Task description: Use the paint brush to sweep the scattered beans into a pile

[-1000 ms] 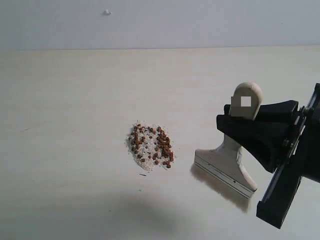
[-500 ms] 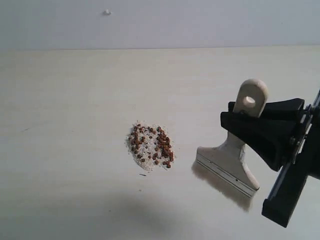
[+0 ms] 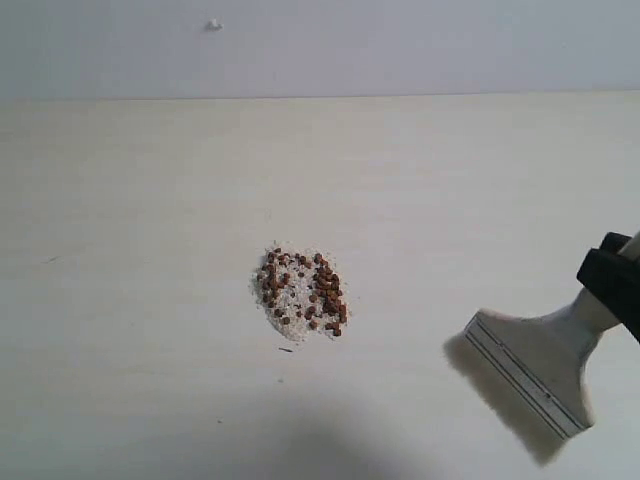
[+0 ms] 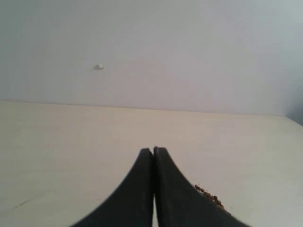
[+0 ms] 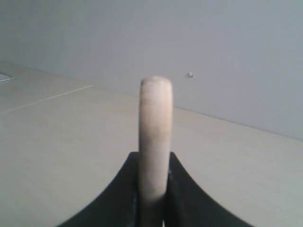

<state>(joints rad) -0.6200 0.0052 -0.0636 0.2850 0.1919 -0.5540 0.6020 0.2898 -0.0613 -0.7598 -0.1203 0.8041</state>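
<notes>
The reddish-brown beans lie gathered in one small pile on pale crumbs at the middle of the table. At the lower right the paint brush hangs tilted, bristles down and leftward, well clear of the pile. My right gripper is shut on its cream handle at the frame's right edge. In the left wrist view my left gripper is shut on nothing, and a few beans peek out beside one finger. The left gripper does not show in the exterior view.
The pale wooden table runs back to a plain grey wall bearing a small white knob. A faint dark scratch marks the table at the left.
My right gripper has carried the brush to the right and downward, away from the bean pile, and most of the arm has left the exterior view. The pile has not moved.
</notes>
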